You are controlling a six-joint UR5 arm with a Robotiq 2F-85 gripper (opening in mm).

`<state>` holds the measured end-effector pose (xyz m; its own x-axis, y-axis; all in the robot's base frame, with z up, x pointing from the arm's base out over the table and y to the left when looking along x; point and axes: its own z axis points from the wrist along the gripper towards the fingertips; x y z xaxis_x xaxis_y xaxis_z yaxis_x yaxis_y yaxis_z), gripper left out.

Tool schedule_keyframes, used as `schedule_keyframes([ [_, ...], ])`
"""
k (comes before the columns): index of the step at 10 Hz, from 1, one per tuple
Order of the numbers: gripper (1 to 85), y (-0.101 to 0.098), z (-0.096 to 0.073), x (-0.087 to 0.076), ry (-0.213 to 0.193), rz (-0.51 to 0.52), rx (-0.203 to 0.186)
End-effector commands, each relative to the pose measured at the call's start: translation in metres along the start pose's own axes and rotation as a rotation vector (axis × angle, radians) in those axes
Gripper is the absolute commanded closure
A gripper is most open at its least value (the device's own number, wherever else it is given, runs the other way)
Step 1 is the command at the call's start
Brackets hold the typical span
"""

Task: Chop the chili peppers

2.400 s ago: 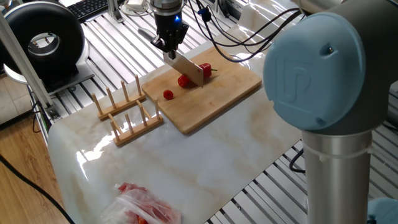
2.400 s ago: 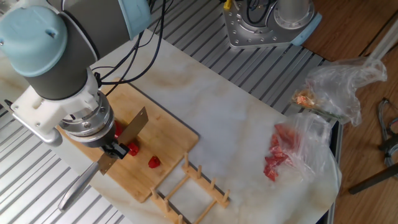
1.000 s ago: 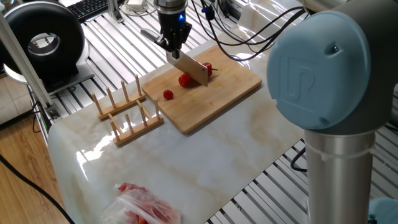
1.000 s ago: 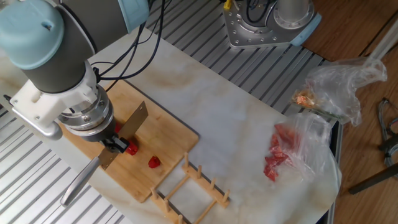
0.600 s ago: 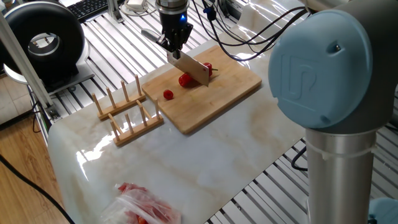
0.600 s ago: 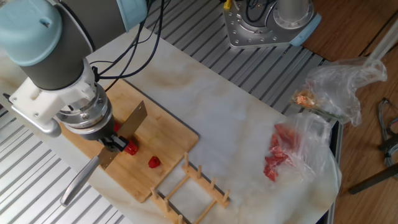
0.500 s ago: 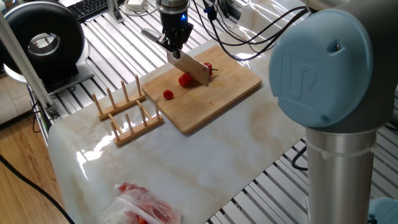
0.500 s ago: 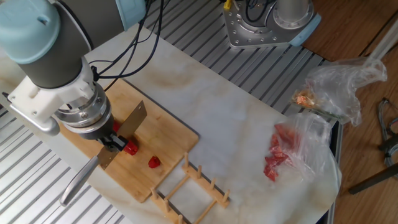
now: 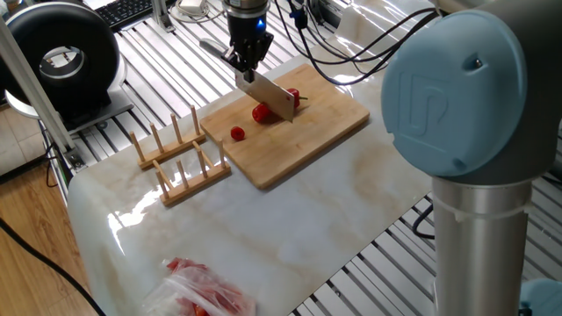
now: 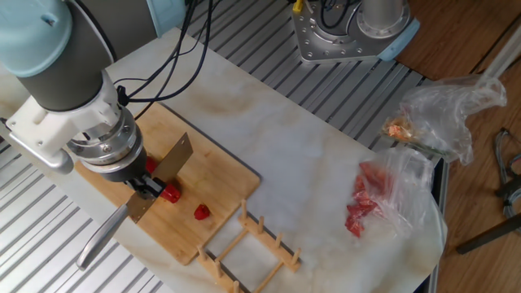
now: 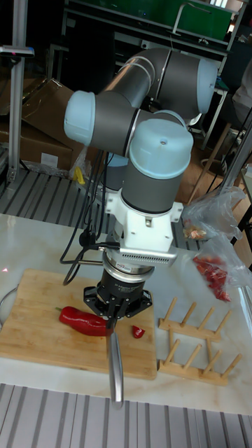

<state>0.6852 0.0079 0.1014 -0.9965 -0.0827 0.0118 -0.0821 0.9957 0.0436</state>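
1. Tall fixed view: nearest the camera, the steel handle of a knife [image 11: 115, 364] juts out past the near edge of the cutting board [image 11: 42, 329].
2. Above the board, the gripper [image 11: 115, 306] is clamped on the knife, with its fingers pointing down.
3. On the board, the chili peppers [image 11: 84, 320] lie as one long red piece just beside the blade, with a small red chunk on the blade's other side, near the board's corner.
4. Beside the board stands a wooden rack [image 11: 192, 343] with upright pegs, close to that corner.
5. Farther from the board than the rack, a clear bag [image 11: 213, 269] showing red through it rests on the marble table [image 11: 168, 395].
6. From the other fixed view, the blade stands on edge across the board, one pepper piece half hidden behind it.
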Motion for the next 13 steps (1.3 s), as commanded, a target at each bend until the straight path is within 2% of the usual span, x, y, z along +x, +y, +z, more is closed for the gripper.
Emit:
schedule_keyframes([
  [1,84.3,0.003,0.0,-0.001,-0.004,0.008,-0.02],
  [13,84.3,0.006,0.011,-0.005,-0.01,0.017,-0.028],
])
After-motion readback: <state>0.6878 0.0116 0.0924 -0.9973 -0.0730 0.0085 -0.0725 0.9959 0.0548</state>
